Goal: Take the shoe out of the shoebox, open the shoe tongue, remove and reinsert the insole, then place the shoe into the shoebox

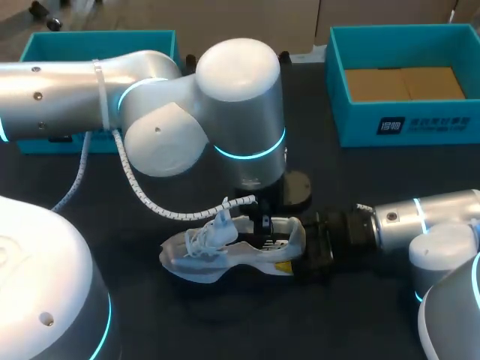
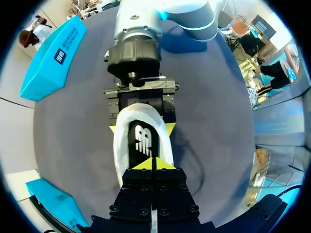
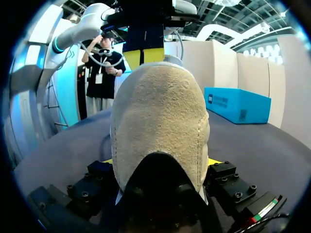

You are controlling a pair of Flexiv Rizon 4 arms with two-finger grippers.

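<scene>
A white and grey shoe (image 1: 217,255) lies on its sole on the dark table, toe to the left. My right gripper (image 1: 298,251) comes in from the right, and its yellow fingertips (image 2: 170,128) press both sides of the heel (image 3: 160,121). From above, the shoe's opening shows the black insole (image 2: 142,141) inside. My left gripper (image 2: 153,164) is over the shoe with its tips pressed together at the opening, behind the raised tongue (image 1: 223,225). The open teal shoebox (image 1: 409,124) stands at the back right, with brown card inside.
A second teal box (image 1: 97,45) stands at the back left, partly hidden behind my left arm (image 1: 165,112). A white coiled cable (image 1: 150,199) hangs from that arm down to the shoe. Bare table lies in front of the shoe.
</scene>
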